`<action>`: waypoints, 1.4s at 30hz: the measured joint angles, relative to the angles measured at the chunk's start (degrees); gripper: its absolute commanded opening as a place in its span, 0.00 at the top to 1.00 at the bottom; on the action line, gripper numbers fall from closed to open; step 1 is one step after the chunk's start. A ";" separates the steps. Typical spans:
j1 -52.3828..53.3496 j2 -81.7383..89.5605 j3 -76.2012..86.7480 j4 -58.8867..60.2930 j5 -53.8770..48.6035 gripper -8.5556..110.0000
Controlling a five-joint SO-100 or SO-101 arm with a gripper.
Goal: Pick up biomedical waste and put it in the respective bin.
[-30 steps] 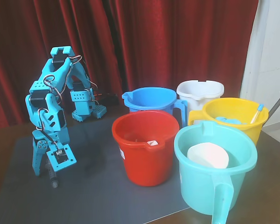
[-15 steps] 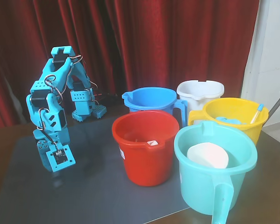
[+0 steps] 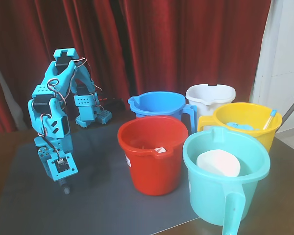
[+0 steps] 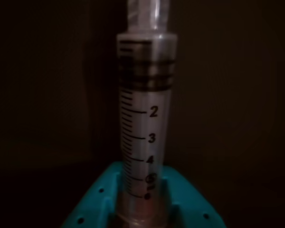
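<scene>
The surface [image 3: 103,196] is a big dark mat with five buckets on its right side in the fixed view; the teal bucket [image 3: 220,196] is in front, the red bucket [image 3: 152,161] sits just left of it, the yellow bucket [image 3: 245,122] and the white bucket [image 3: 210,98] are behind, and the blue bucket [image 3: 159,107] stands at the back behind the red one; the blue bucket is where the syringe should go.

The arm [image 3: 56,112] is folded down low on the left, well apart from all the buckets, with its tip close to the mat.

In the wrist view the syringe [image 4: 145,123] fills the middle; its clear tube with number marks sticks out from between the teal fingers [image 4: 92,206], and they are closed on its lower end, so they are holding it.

To do this step well, I think the arm should lift straight up first, high enough to pass over the red bucket's rim; then swing right and back until the syringe hangs over the blue bucket's open top; only then let go; a tight hold matters, since the smooth tube could slip.
</scene>
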 measured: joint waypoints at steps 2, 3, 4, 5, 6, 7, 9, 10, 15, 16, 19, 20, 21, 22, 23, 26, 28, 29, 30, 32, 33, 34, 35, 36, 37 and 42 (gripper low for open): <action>0.00 0.00 0.00 0.00 0.00 0.93; 0.00 0.00 0.00 0.00 0.00 0.93; 0.00 -0.09 0.00 0.00 0.26 0.93; 0.00 -0.26 -0.44 0.09 1.05 0.93; -0.09 -0.26 -1.32 0.44 1.67 0.93; -0.26 -0.18 -2.72 1.49 2.55 0.93; -0.44 -0.35 -5.01 3.69 3.69 0.93; -0.44 -0.53 -6.77 5.54 4.22 0.93; -1.14 -0.97 -15.12 16.70 6.42 0.93; -1.41 -0.97 -16.79 18.98 6.42 0.93; -1.67 -0.97 -21.18 25.31 6.68 0.93; -2.55 -0.97 -22.41 27.07 7.29 0.93; -3.25 -0.97 -23.64 28.83 7.91 0.93; -4.48 -0.97 -25.14 30.85 8.96 0.93; -5.80 -0.97 -26.81 32.70 9.84 0.93; -8.17 -0.97 -30.50 34.19 12.13 0.93; -8.70 -0.97 -33.22 34.72 14.59 0.93; -9.58 -1.05 -35.33 34.72 15.47 0.93; -10.28 -1.05 -37.27 34.89 16.35 0.93; -12.13 -1.05 -41.31 34.89 17.93 0.93; -13.36 -1.05 -43.95 34.89 18.81 0.93; -14.59 -1.05 -46.32 34.89 19.69 0.93; -15.38 -1.05 -47.55 34.89 20.04 0.93; -16.17 -1.05 -48.52 34.89 20.30 0.93; -16.96 -0.97 -49.13 34.89 20.57 0.93; -21.36 0.62 -49.39 34.89 24.79 0.93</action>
